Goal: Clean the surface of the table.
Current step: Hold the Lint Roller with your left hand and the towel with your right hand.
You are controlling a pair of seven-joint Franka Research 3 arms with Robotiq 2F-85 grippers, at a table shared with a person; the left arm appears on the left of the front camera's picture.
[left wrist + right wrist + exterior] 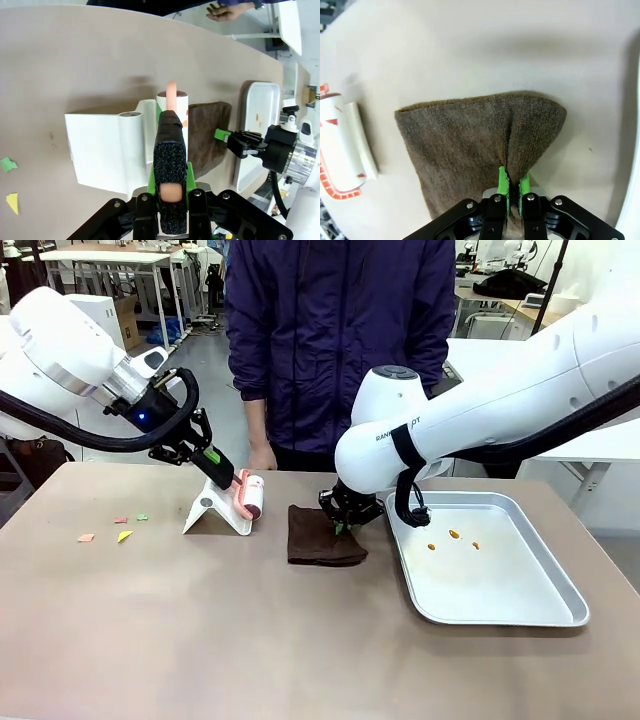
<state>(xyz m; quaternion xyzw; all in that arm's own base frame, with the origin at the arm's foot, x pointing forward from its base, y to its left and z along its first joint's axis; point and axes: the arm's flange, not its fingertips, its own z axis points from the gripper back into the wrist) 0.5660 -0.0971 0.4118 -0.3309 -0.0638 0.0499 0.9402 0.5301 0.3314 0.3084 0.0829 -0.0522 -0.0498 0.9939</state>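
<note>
The tan bench (250, 640) spreads wide beneath both arms, with loose paper scraps (124, 536) lying toward its left end. The left claw (224, 474) is clenched on the black-wrapped handle (171, 95) of a lint roller (250, 497) that sits in its white stand (212, 512). The right claw (514, 181) pinches a creased edge of the brown cloth (318, 537), which lies flat on the bench near the silver tray (500, 585). The step in hand looks like taking up the two cleaning tools. To do it well, the roller should lift straight out of the stand's cradle, so the stand neither tips nor drags, before heading left to the scraps. The cloth should rise only slightly, leaving most of it flat for wiping, and keep off the tray's rim.
</note>
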